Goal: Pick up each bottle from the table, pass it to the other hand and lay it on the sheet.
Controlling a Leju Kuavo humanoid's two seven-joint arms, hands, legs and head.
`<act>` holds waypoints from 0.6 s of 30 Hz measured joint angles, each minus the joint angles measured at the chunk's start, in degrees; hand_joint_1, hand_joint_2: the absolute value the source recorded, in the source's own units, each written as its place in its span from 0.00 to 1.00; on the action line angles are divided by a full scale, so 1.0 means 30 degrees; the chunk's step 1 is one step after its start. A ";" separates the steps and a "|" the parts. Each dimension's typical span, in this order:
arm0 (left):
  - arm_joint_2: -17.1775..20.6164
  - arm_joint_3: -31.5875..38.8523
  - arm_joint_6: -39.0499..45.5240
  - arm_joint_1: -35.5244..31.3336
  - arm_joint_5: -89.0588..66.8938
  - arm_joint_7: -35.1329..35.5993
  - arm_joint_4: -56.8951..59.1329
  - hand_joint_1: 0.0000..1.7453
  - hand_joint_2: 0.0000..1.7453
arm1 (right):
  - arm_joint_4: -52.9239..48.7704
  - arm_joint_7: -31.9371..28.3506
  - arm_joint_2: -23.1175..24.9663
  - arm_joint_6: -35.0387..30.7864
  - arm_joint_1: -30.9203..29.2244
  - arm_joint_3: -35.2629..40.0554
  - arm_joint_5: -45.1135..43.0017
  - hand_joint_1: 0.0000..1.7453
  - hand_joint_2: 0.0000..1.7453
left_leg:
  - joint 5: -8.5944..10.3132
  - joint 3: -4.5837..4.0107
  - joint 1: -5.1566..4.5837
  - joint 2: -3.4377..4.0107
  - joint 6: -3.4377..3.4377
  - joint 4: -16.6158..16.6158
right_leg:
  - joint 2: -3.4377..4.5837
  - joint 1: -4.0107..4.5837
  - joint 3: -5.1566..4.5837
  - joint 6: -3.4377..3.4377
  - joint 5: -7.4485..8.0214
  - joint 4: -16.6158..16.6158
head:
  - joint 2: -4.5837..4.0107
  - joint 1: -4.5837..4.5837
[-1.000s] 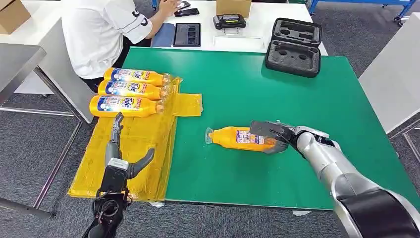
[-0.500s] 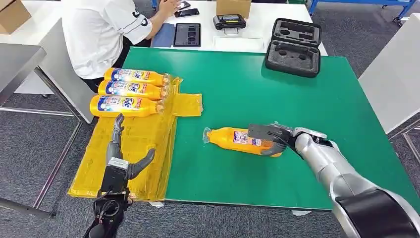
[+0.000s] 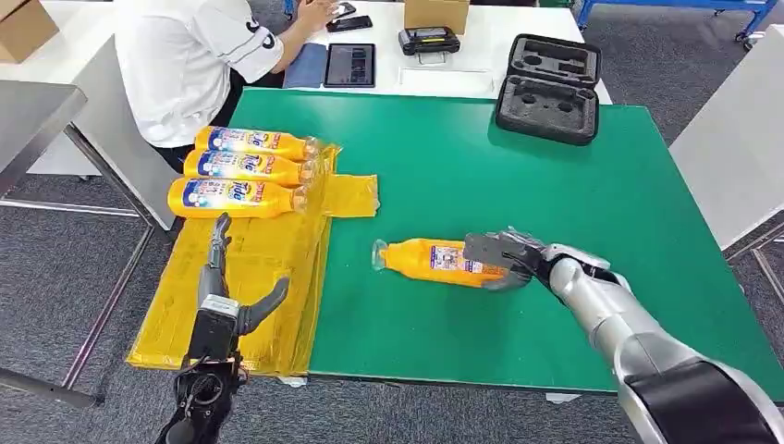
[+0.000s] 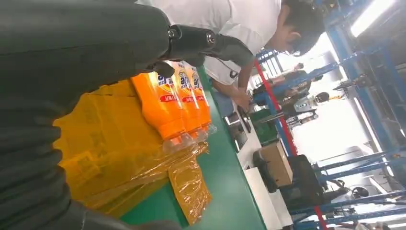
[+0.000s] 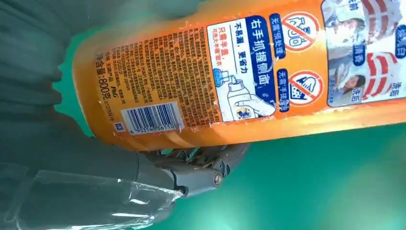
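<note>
Held bottle label "800克", "右手抓握侧面", sheet bottles "Tide"

Three orange bottles lie side by side (caps clear) on the yellow sheet.

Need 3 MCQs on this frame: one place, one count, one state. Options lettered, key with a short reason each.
1. Where does the bottle in the right hand lie?
A. On the yellow sheet
B. On the green table
C. In the black case

2. How many bottles lie on the yellow sheet?
A. Two
B. Three
C. Five

3. What is the left hand doing?
A. Holding a bottle
B. Pressing on the tablet
C. Holding nothing, fingers apart, above the sheet

Key:
1 B: the orange bottle lies on its side on the green table, well apart from the sheet.
2 B: three bottles lie side by side at the sheet's far end.
3 C: its fingers are spread with nothing between them, over the sheet's near part.
</note>
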 measured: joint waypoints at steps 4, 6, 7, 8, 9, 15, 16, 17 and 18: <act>0.0015 0.0029 0.0116 0.0316 0.0335 -0.0044 -0.0270 0.00 1.00 | -0.1451 -0.2723 0.0459 -0.2519 0.1049 -0.0904 -0.1857 1.00 1.00 | -0.0001 0.0000 0.0003 -0.0004 0.0000 0.0000 | 0.0003 0.0004 -0.0007 0.0000 -0.0003 -0.0001 | 0.0000 0.0000; 0.0022 0.0095 -0.0023 0.0492 0.0554 -0.0065 -0.0525 0.00 1.00 | -0.2691 -0.3181 0.0766 -0.3444 0.1864 -0.1436 -0.2637 1.00 1.00 | -0.0003 -0.0003 0.0020 -0.0022 -0.0003 0.0000 | -0.0018 0.0018 -0.0009 -0.0003 -0.0009 -0.0003 | 0.0000 0.0000; 0.0022 0.0139 -0.0191 0.0544 0.0715 -0.0065 -0.0605 0.00 1.00 | -0.3150 -0.3320 0.0846 -0.3663 0.2176 -0.1625 -0.2929 1.00 1.00 | -0.0004 -0.0003 0.0026 -0.0026 -0.0003 0.0000 | -0.0023 0.0023 -0.0008 -0.0006 -0.0012 -0.0004 | 0.0000 0.0000; 0.0022 0.0254 -0.0701 0.0666 0.1240 -0.0059 -0.0814 0.00 1.00 | -0.4312 -0.3723 0.1046 -0.4015 0.2895 -0.2171 -0.3634 1.00 1.00 | -0.0005 -0.0015 0.0030 -0.0035 -0.0004 -0.0001 | -0.0029 0.0027 -0.0009 -0.0009 -0.0015 -0.0003 | 0.0000 0.0007; 0.0022 0.0327 -0.0925 0.0724 0.1485 -0.0058 -0.0917 0.00 1.00 | -0.4971 -0.3894 0.1172 -0.4113 0.3291 -0.2518 -0.3917 1.00 1.00 | -0.0005 -0.0016 0.0029 -0.0034 -0.0004 -0.0002 | -0.0028 0.0026 -0.0016 -0.0009 -0.0015 -0.0004 | 0.0000 -0.0014; 0.0015 0.0875 -0.3376 0.1028 0.3878 0.0190 -0.1705 0.00 1.00 | -0.7927 -0.4499 0.1880 -0.4127 0.5152 -0.4168 -0.4807 1.00 1.00 | -0.0006 -0.0016 0.0030 -0.0037 -0.0006 -0.0004 | -0.0032 0.0024 -0.0014 -0.0015 -0.0018 -0.0008 | 0.0000 0.0000; 0.0015 0.0977 -0.4223 0.1072 0.4608 0.0336 -0.1837 0.00 1.00 | -0.8234 -0.4572 0.1931 -0.4062 0.5374 -0.4386 -0.4894 1.00 1.00 | -0.0005 -0.0017 0.0028 -0.0038 -0.0006 -0.0004 | -0.0031 0.0023 -0.0012 -0.0015 -0.0017 -0.0007 | 0.0000 0.0007; 0.0007 0.1108 -0.5312 0.1130 0.5604 0.0494 -0.1975 0.00 1.00 | -0.8551 -0.4652 0.2054 -0.4004 0.5584 -0.4610 -0.5003 1.00 1.00 | -0.0005 -0.0017 0.0028 -0.0037 -0.0006 -0.0004 | -0.0028 0.0023 -0.0012 -0.0014 -0.0015 -0.0008 | 0.0000 0.0007; 0.0007 0.1187 -0.6240 0.1182 0.6328 0.0604 -0.2069 0.00 1.00 | -0.8821 -0.4725 0.2214 -0.3924 0.5771 -0.4792 -0.5091 1.00 1.00 | -0.0005 -0.0016 0.0026 -0.0047 -0.0006 -0.0004 | -0.0026 0.0022 -0.0013 -0.0014 -0.0014 -0.0007 | 0.0000 0.0007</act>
